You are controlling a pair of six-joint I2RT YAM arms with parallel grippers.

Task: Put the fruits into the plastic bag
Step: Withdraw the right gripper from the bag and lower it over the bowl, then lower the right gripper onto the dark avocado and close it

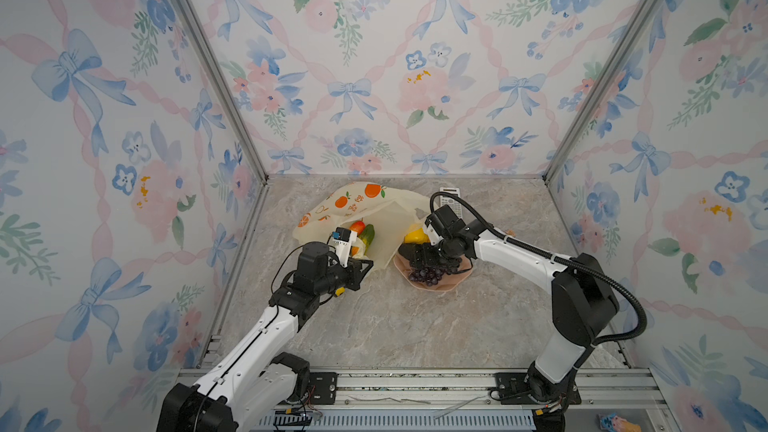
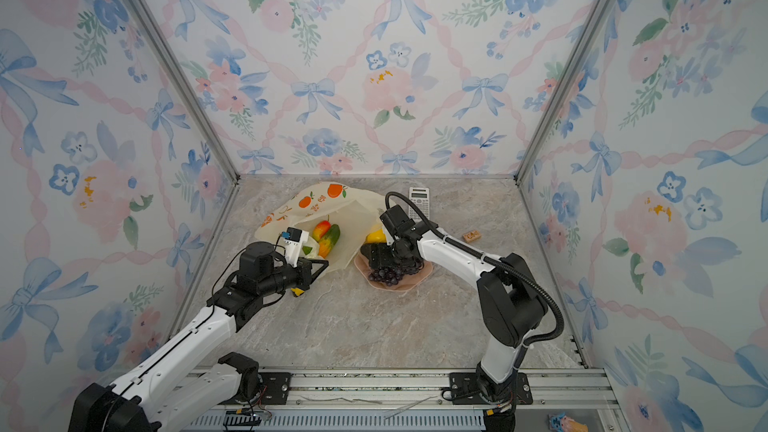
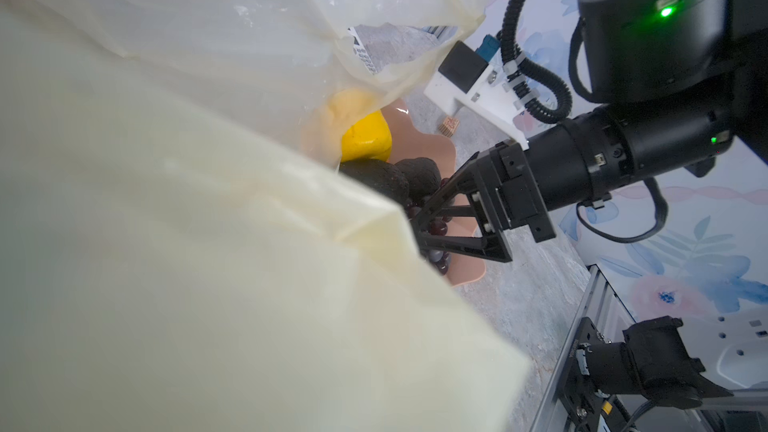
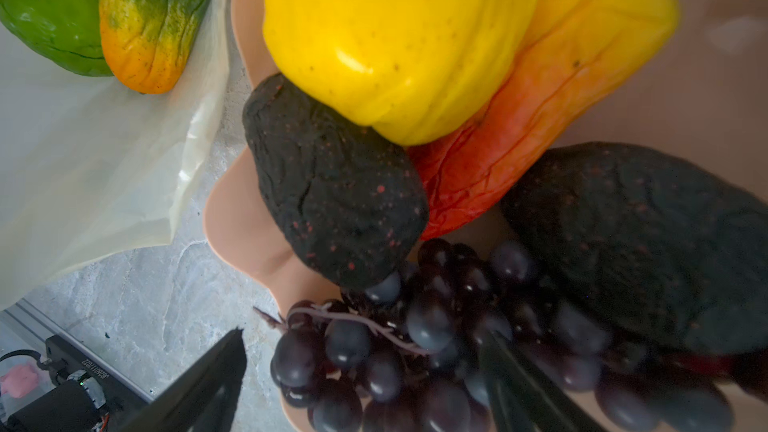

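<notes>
Plastic bag (image 1: 395, 218) lies on the table (image 1: 415, 326) with the orange-green fruit (image 1: 367, 236) and a red-yellow fruit (image 1: 356, 226) inside. The left pincer (image 1: 368, 263) is clenched on its near edge. The yellow fruit (image 1: 415, 236), two dark avocados (image 4: 332, 184) and the grape bunch (image 1: 428, 275) lie on the pink plate (image 4: 245, 218). The right pincer (image 4: 361, 386) hangs released, jaws wide over the grapes.

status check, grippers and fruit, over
Left gripper shut on plastic bag edge. Right gripper open, straddling grape bunch on plate. Avocados crowd it.
</notes>
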